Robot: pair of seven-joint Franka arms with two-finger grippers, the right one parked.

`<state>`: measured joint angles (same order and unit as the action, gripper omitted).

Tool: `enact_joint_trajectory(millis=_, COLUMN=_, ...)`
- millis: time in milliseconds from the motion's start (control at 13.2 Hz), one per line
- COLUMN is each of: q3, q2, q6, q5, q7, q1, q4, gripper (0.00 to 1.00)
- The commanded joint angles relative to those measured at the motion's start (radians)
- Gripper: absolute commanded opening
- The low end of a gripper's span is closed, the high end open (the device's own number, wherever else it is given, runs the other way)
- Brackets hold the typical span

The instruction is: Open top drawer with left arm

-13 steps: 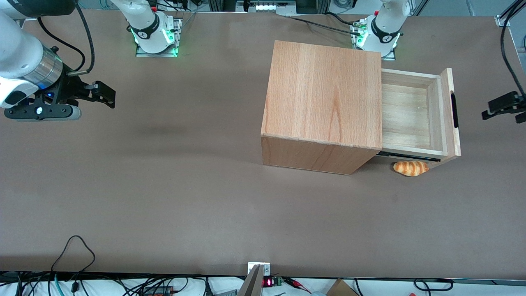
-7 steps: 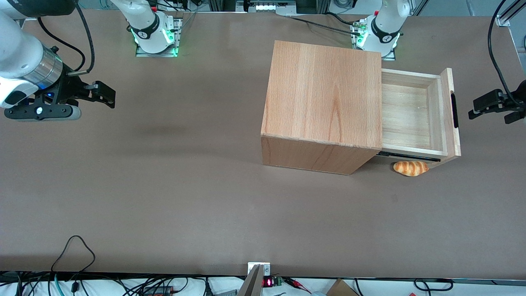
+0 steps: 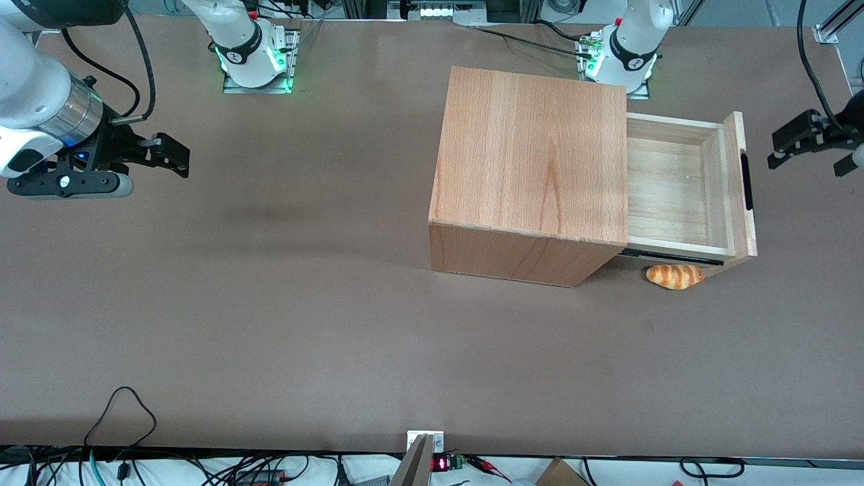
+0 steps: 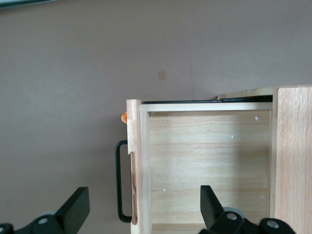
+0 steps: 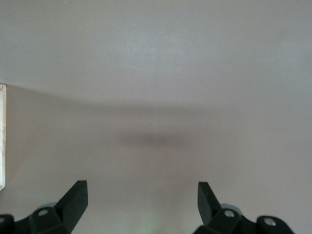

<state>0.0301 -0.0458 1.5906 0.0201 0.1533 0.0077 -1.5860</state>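
Drawer [image 3: 678, 185] at the cabinet [image 3: 530, 169] top stands pulled out toward the working arm's end of the desk [image 3: 270, 304], its black handle [image 3: 746, 181] untouched. End effector [image 3: 803, 142] hangs apart from the handle, fingers [image 4: 75, 209] spread wide, gripping nothing. Bread roll [image 3: 673, 275] lies beside the drawer, nearer the front camera.

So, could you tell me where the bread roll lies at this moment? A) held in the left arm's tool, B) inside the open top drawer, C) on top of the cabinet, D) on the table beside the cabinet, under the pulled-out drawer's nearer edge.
D: the bread roll lies on the table just below the open top drawer, whose inside is bare, while the tool hangs open, apart from the handle.
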Motion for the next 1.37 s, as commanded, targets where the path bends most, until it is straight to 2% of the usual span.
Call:
enact_joint_trajectory(millis=0, q3=0.013, q2=-0.057, q6=0.032, q5=0.029, q7=-0.028, q1=-0.018, q4=-0.066, gripper=1.00)
enact_joint_trajectory(millis=228, q3=0.022, q2=-0.029, q6=-0.010, q5=0.023, q7=-0.021, q1=-0.009, q4=-0.017, gripper=1.00)
enact_joint_trajectory(millis=759, q3=0.017, q2=-0.016, q6=-0.015, q5=0.009, q7=-0.051, q1=0.005, q4=-0.009, gripper=1.00)
enact_joint_trajectory(millis=1138, q3=-0.019, q2=-0.019, q6=-0.038, q5=0.009, q7=-0.187, q1=0.002, q4=-0.009, gripper=1.00)
enact_joint_trajectory(millis=1290, q3=-0.021, q2=-0.022, q6=-0.043, q5=0.012, q7=-0.179, q1=0.003, q4=-0.005, gripper=1.00)
